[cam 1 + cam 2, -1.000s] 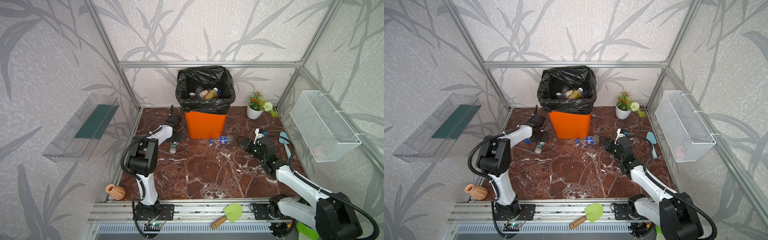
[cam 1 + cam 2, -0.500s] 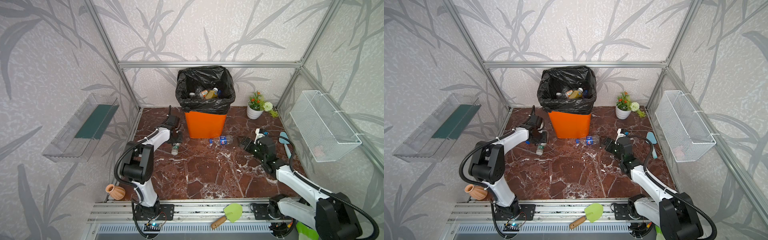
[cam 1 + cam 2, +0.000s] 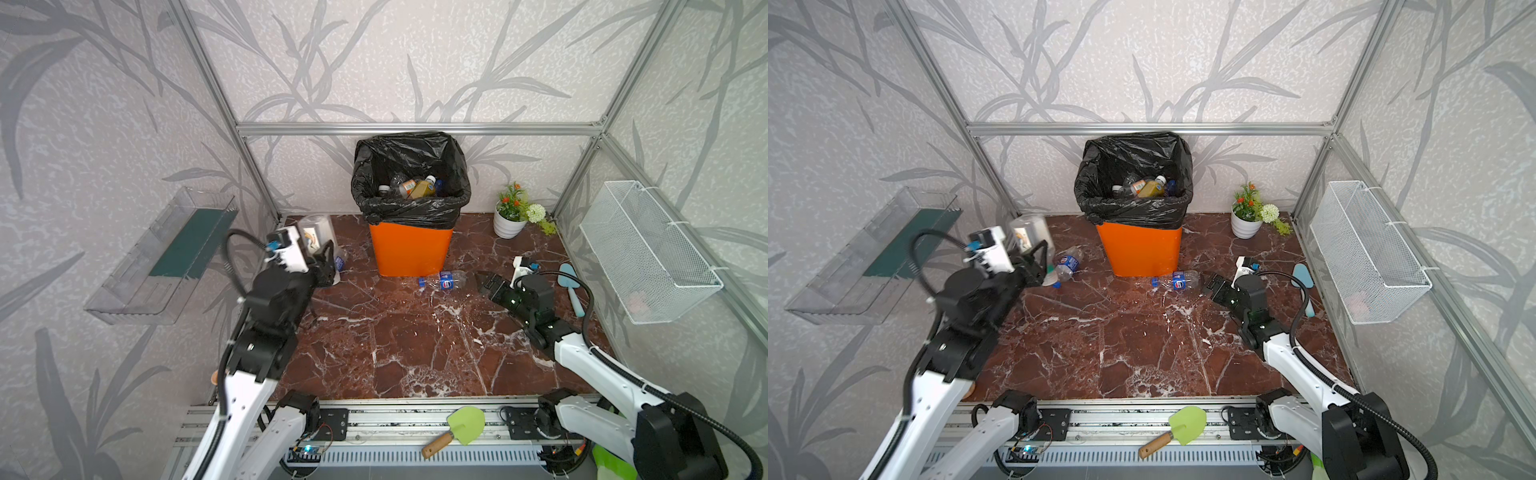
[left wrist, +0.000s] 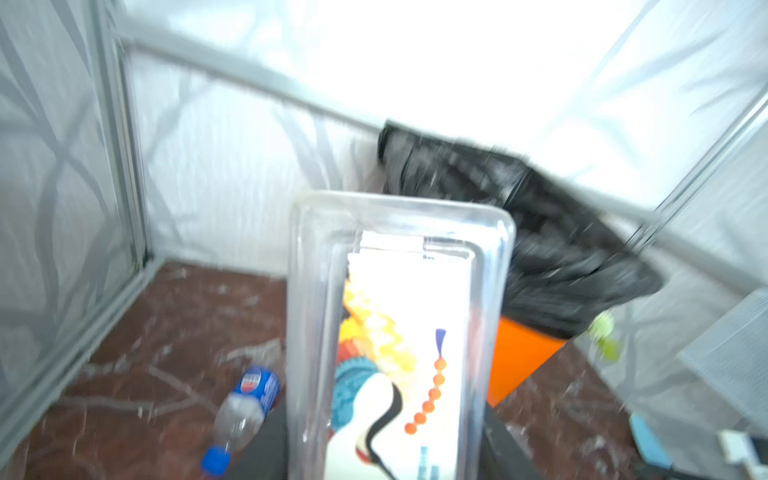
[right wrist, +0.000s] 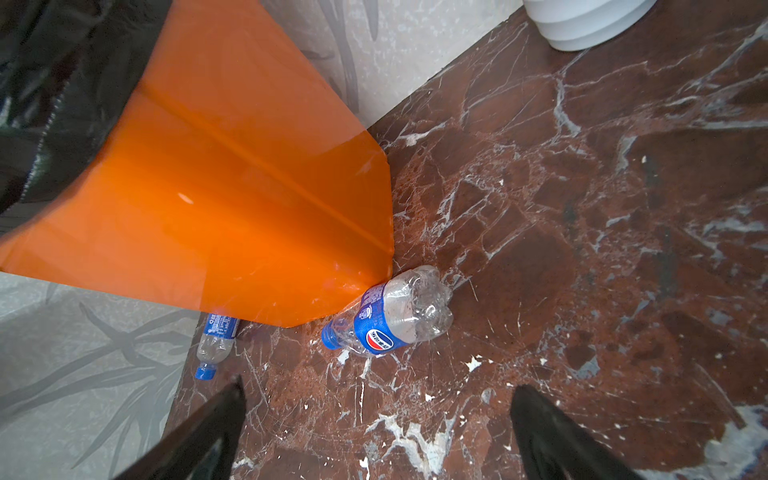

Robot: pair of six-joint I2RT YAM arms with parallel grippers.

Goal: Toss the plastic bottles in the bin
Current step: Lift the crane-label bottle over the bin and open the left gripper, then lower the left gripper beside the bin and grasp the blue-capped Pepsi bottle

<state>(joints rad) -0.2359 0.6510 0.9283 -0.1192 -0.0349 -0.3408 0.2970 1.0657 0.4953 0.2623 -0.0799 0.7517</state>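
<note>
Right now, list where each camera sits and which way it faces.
Top views: high above the front rail, looking down and back at the bin; left arm, right arm, left claw and right claw show.
Left wrist: on the left arm, facing the bin past the clear container its claw grips.
Right wrist: on the right arm, low, facing the bin's base and a blue-labelled bottle; open fingertips show.
Shared: both wrist views catch the second bottle beside the bin.
</note>
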